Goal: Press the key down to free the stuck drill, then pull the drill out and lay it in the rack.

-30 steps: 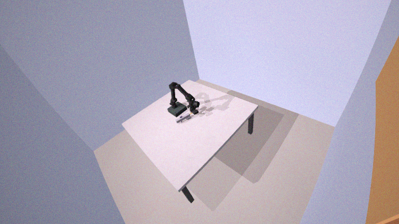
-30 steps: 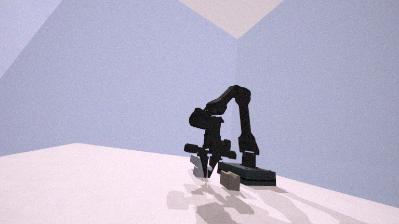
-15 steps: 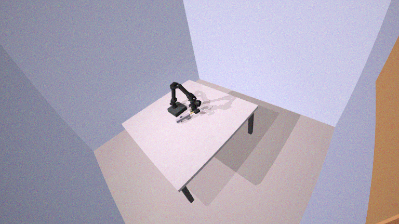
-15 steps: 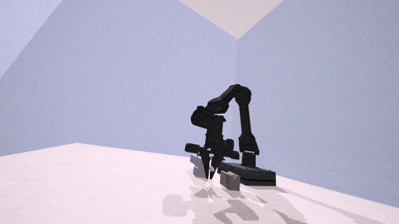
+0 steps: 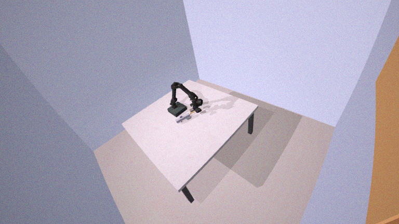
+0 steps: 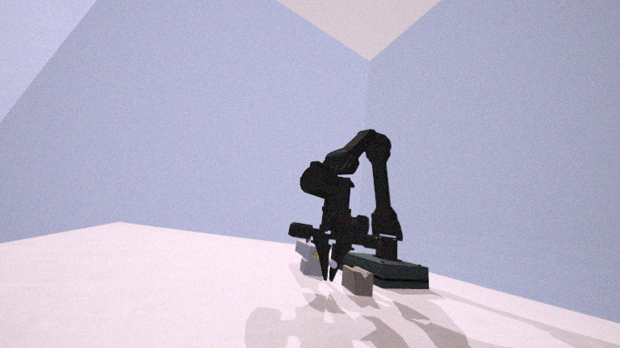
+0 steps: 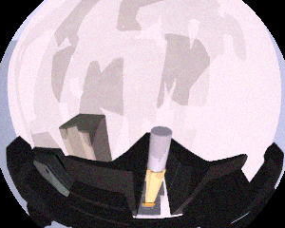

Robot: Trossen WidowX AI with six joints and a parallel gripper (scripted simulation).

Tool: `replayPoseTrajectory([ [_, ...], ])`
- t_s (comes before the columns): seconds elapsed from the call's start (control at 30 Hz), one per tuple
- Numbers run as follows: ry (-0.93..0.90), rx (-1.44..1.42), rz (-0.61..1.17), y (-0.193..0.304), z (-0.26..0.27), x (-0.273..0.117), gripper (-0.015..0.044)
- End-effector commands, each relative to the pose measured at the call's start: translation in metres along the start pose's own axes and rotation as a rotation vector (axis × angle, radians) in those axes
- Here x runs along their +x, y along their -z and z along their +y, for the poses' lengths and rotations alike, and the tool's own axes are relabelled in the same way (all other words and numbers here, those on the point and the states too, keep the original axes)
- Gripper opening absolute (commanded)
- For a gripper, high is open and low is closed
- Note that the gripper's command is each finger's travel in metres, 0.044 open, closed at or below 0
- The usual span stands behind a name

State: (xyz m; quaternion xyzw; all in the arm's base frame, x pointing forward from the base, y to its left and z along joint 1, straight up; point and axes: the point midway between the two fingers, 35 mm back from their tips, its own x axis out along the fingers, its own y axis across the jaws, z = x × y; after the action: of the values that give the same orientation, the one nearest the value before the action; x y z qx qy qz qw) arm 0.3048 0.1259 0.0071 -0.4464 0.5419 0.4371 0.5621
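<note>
My gripper (image 7: 155,136) (image 6: 329,274) (image 5: 195,109) points down close to the table and is shut on the drill. The drill (image 7: 160,142) (image 6: 334,263) is a short grey cylinder with an orange rear part, and it sticks out forward between the fingers in the wrist view. A grey-brown notched block (image 6: 357,279) (image 7: 85,133), apparently a rack support, stands on the table just beside the fingers. A second pale grey block (image 6: 307,262) (image 5: 180,118) stands on the other side of the fingers, with a small orange spot on it. I cannot make out the key.
The arm's dark base plate (image 6: 393,273) (image 5: 176,109) lies right behind the blocks. The white table (image 5: 182,147) (image 6: 136,289) stretches out wide in front. Its edges are far from the gripper.
</note>
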Motion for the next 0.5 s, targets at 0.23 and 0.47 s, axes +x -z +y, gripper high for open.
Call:
replayPoseTrajectory([
  [0.23,0.004,0.001,-0.005,-0.017,-0.001,-0.003,0.0],
  [0.47,0.003,0.001,-0.005,-0.018,0.0,-0.005,0.0],
])
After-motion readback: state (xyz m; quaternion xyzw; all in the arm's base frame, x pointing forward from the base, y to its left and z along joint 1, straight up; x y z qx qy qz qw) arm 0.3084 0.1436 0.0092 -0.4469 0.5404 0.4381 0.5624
